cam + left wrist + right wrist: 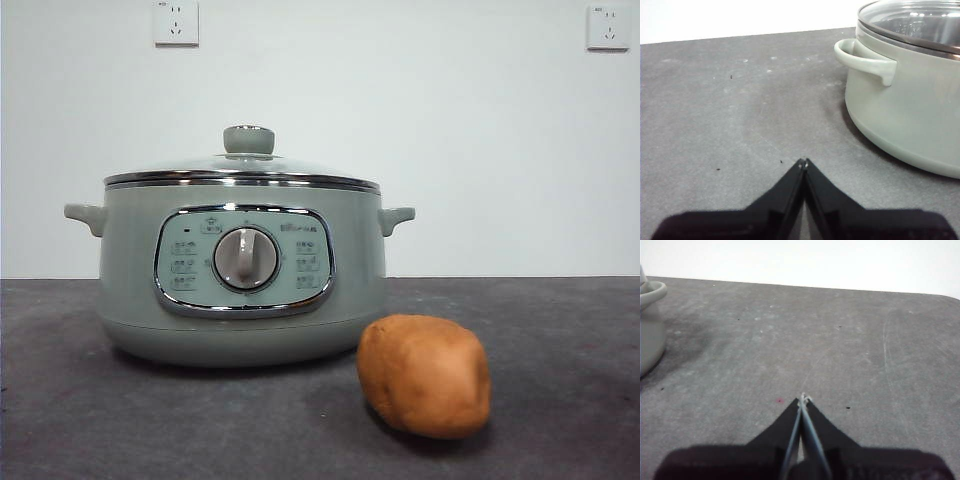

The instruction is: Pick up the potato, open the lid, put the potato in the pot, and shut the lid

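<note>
The potato [424, 376] lies on the dark grey counter [560, 340] near its front edge, just beside the pot [240, 275] and apart from it. The lid [243, 165] sits closed on the pot. The left end effector [803, 162] hangs over bare counter beside the pot's handle, jaws pressed together, holding nothing. The right end effector [803, 398] is likewise closed and empty.

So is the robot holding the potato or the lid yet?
No, nothing is held. Both the left gripper and right gripper are shut and empty; the potato lies on the table.
</note>
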Action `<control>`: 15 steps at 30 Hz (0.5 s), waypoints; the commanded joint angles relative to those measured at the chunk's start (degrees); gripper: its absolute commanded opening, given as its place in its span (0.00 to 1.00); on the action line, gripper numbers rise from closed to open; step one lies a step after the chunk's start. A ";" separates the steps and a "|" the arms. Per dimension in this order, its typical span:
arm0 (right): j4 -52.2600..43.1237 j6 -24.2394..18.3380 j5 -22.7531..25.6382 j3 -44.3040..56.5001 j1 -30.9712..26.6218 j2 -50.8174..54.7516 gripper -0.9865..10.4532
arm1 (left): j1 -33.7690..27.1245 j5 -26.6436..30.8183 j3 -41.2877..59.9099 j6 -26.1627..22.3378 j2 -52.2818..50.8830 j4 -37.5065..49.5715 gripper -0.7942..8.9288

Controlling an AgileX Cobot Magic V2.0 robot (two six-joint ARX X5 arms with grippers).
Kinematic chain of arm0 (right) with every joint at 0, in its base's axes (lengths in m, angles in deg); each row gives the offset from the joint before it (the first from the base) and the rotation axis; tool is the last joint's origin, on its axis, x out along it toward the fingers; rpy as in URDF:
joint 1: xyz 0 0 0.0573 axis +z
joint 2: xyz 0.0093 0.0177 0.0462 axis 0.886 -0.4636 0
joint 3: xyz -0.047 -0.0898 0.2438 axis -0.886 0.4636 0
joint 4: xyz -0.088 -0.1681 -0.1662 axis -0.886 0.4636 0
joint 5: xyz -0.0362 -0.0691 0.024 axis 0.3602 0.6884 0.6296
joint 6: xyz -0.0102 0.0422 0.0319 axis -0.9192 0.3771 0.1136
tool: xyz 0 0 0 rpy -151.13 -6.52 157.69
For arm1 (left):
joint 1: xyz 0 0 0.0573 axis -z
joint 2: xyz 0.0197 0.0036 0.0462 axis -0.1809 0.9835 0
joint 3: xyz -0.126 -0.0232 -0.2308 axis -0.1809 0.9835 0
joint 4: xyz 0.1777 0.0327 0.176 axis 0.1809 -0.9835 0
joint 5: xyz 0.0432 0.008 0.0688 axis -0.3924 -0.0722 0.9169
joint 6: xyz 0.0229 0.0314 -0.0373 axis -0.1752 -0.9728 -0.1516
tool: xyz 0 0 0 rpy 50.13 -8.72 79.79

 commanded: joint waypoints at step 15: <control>-0.61 14.60 -0.17 0.48 -0.04 0.02 0.08 | -0.15 -0.04 -0.13 0.42 0.09 1.57 0.08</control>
